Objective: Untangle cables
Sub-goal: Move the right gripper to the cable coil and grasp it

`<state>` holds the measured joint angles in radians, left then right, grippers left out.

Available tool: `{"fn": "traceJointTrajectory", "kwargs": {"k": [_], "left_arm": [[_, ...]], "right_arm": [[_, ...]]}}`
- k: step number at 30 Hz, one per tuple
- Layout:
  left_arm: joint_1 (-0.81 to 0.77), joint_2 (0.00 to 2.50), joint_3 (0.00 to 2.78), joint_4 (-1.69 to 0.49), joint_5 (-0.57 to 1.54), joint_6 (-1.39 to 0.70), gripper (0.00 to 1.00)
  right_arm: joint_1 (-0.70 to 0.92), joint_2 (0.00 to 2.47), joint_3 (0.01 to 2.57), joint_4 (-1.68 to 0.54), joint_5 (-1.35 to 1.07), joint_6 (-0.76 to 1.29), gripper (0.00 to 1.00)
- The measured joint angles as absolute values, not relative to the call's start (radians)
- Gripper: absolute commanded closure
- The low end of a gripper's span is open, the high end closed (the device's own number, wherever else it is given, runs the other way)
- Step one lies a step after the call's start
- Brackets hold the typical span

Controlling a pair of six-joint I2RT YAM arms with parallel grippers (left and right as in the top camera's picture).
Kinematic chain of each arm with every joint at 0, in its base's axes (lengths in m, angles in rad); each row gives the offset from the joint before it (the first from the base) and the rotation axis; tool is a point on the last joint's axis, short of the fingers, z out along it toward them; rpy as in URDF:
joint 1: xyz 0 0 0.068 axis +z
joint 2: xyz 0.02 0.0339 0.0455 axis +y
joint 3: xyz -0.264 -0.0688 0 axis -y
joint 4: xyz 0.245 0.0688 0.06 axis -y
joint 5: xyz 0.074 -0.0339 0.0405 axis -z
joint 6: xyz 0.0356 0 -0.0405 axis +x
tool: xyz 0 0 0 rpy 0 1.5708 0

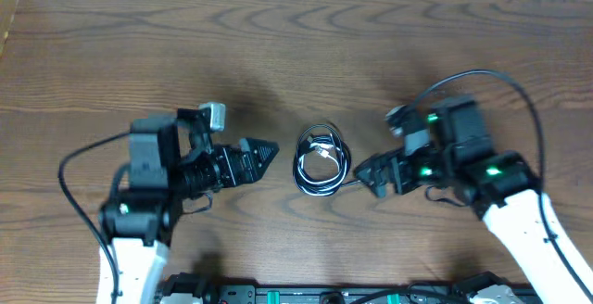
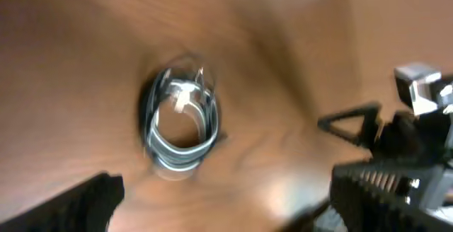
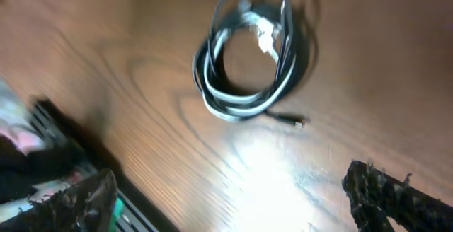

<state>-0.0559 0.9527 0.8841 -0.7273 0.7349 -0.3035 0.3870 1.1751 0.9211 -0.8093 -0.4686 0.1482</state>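
The cables (image 1: 321, 160) lie as one small coil of black and white cords on the wooden table, between the two arms. In the left wrist view the coil of cables (image 2: 180, 122) sits ahead of my left gripper (image 2: 226, 204), whose jaws stand wide apart with bare table between them. My left gripper (image 1: 262, 152) is just left of the coil, apart from it. My right gripper (image 1: 368, 174) is just right of it, open. In the right wrist view the cables (image 3: 248, 62) lie beyond my open right gripper (image 3: 233, 196), with a small plug end (image 3: 294, 121) sticking out toward it.
The wooden table (image 1: 296, 54) stretches bare behind the coil. A black rail with green lights (image 1: 306, 295) runs along the near edge. The right arm (image 2: 403, 140) shows in the left wrist view.
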Motion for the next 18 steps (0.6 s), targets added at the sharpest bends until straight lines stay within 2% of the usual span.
{"fn": "traceJointTrajectory", "kwargs": {"k": [4, 5, 11, 15, 18], "left_arm": [[-0.092, 1.015, 1.052, -0.968, 0.578, -0.223, 0.02], [-0.098, 1.018, 1.084, -0.997, 0.542, -0.205, 0.02], [-0.106, 0.974, 1.157, -0.966, 0.445, -0.153, 0.02], [-0.106, 0.911, 1.158, -0.937, 0.430, -0.139, 0.03], [-0.106, 0.859, 1.158, -0.949, 0.419, -0.122, 0.05]], "right_arm": [[0.495, 1.220, 0.921, -0.816, -0.347, 0.147, 0.01], [0.519, 1.235, 0.921, -0.805, -0.314, 0.147, 0.12], [0.588, 1.335, 0.921, -0.652, -0.212, 0.163, 0.14], [0.609, 1.440, 0.921, -0.537, -0.162, 0.317, 0.11], [0.635, 1.550, 0.921, -0.526, -0.060, 0.556, 0.14]]}}
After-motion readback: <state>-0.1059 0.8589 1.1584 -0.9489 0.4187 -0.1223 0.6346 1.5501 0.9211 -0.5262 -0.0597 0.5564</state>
